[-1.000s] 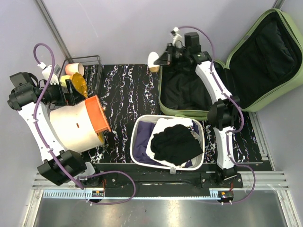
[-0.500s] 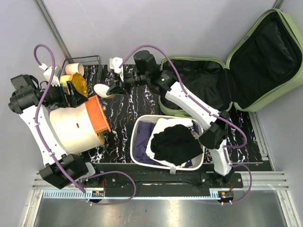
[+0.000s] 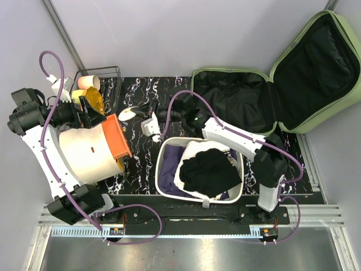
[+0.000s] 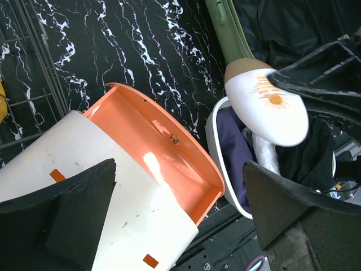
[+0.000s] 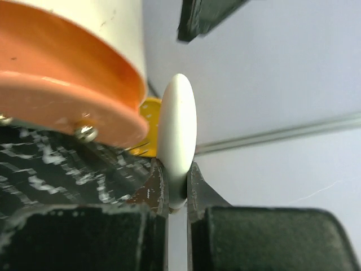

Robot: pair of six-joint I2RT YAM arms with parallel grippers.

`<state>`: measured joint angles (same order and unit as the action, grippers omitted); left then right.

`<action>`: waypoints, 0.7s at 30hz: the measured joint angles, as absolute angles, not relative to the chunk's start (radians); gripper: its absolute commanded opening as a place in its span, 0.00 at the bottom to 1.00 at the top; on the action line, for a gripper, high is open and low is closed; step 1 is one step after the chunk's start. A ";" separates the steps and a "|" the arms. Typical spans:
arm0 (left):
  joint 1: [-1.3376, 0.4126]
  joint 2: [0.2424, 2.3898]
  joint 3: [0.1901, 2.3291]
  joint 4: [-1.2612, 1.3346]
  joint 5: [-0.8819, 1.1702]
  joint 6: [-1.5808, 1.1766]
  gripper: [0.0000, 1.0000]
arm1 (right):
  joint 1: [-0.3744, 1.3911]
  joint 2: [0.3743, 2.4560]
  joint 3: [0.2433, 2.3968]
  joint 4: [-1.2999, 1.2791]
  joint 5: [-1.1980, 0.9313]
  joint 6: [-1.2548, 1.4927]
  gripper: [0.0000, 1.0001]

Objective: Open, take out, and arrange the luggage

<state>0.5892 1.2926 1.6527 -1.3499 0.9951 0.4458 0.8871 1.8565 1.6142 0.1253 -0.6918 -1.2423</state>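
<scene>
The luggage, an olive-green suitcase, lies open at the back right with its lid folded out and bare black lining showing. My right gripper reaches left over the black marbled table and is shut on a flat white oval bottle with a tan cap. The pads pinch the bottle's lower edge, and its orange sun mark shows in the left wrist view. My left gripper hangs open above a big white drum with an orange rim, touching nothing.
A white bin holding black, white and navy clothes sits at the front centre. A black wire basket with cups and yellow items stands at the back left. The drum's orange rim is close beside the held bottle.
My right arm has swung from the suitcase leftward across the table, carrying the white bottle to near the orange-rimmed drum. The left arm has barely moved.
</scene>
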 measured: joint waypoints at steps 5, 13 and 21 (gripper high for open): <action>0.589 1.293 1.653 -1.340 0.997 0.427 0.99 | 0.929 1.873 1.628 0.238 -0.738 -1.397 0.00; 0.619 1.293 1.652 -1.327 1.012 0.398 0.99 | 0.978 1.961 1.724 0.254 -0.731 -1.428 0.00; 0.681 1.307 1.657 -1.261 1.040 0.327 0.99 | 0.995 1.993 2.066 -0.086 -0.609 -0.933 0.00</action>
